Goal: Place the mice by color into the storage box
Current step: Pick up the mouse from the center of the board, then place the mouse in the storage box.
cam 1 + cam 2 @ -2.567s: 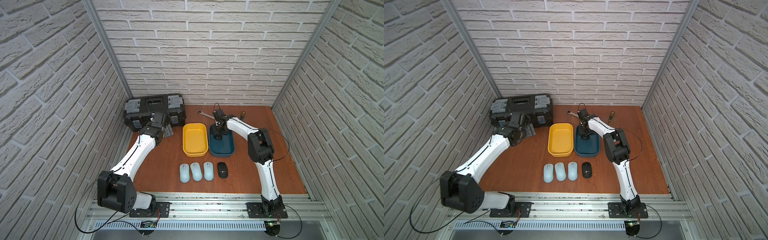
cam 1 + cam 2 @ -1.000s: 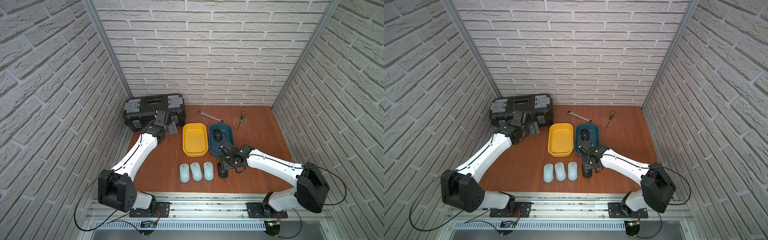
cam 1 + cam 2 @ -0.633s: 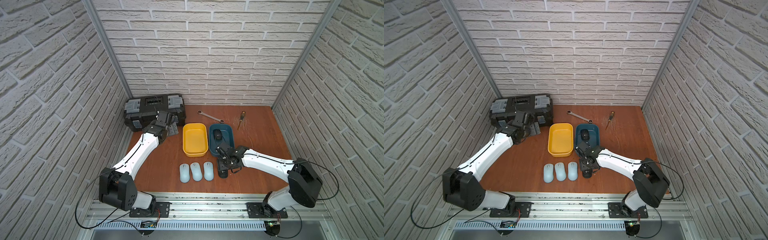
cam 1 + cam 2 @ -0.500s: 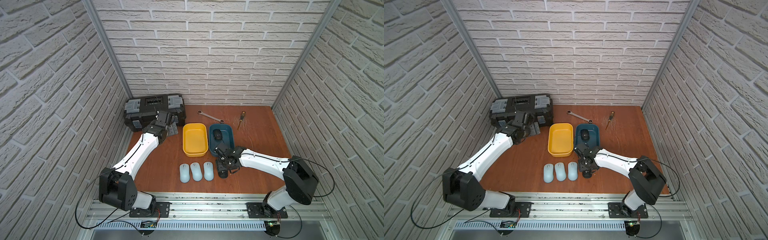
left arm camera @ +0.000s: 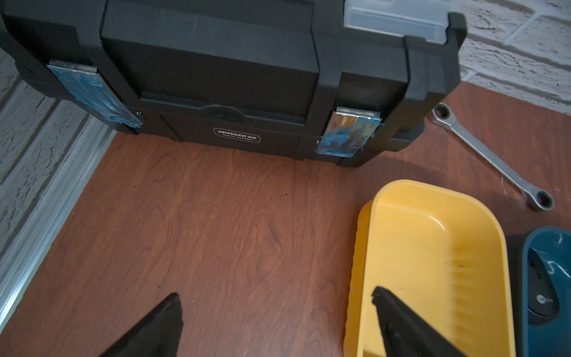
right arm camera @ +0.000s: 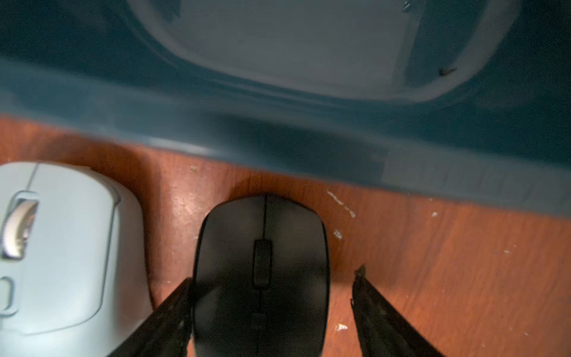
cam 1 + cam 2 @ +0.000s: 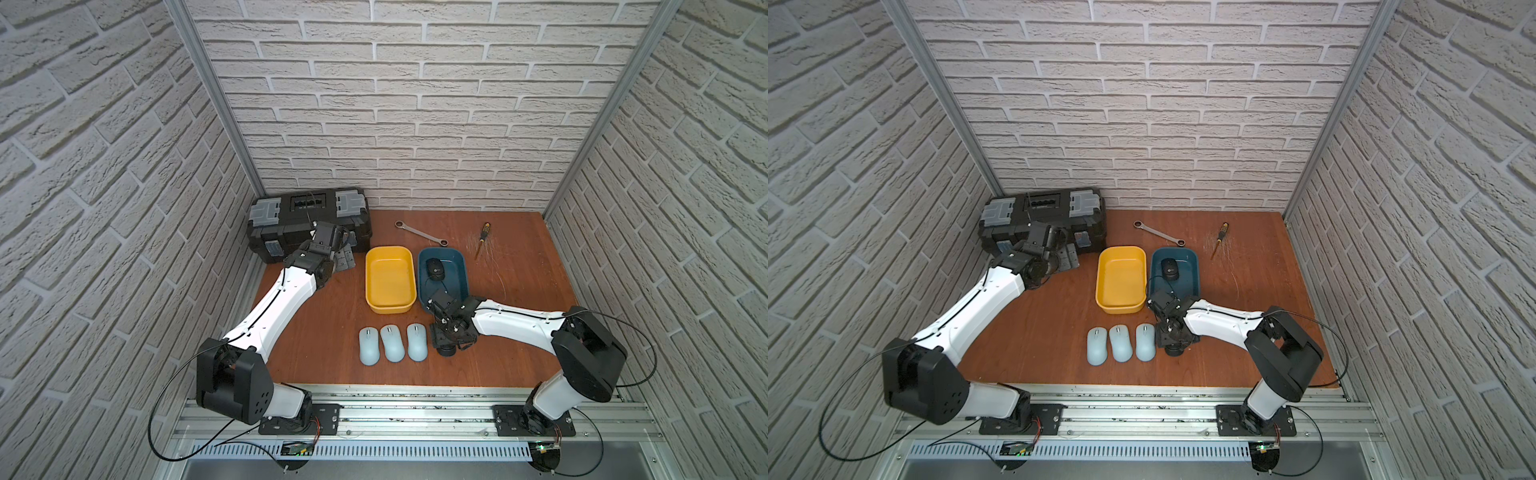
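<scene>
Holds the right gripper (image 6: 272, 275) open astride a black mouse (image 6: 261, 265) on the table (image 7: 324, 332), one finger (image 6: 173, 309) against the mouse's side, the other standing clear of it. Shows that mouse lying flat just in front of the teal bin (image 7: 453, 284), long axis front to back, wheel end aimed at the bin. Lines up three pale blue mice (image 7: 392, 344) right beside it, parallel to it, wheel ends likewise toward the bins, the nearest (image 6: 61, 247) just apart from it. Has the other black mouse (image 7: 434, 268) inside the teal bin toward its far end, lengthwise front to back, logo end nearer the front. Holds the left gripper (image 5: 275, 295) open too, near the front of the black toolbox (image 5: 216, 77), beside the yellow bin (image 7: 388, 278).
</scene>
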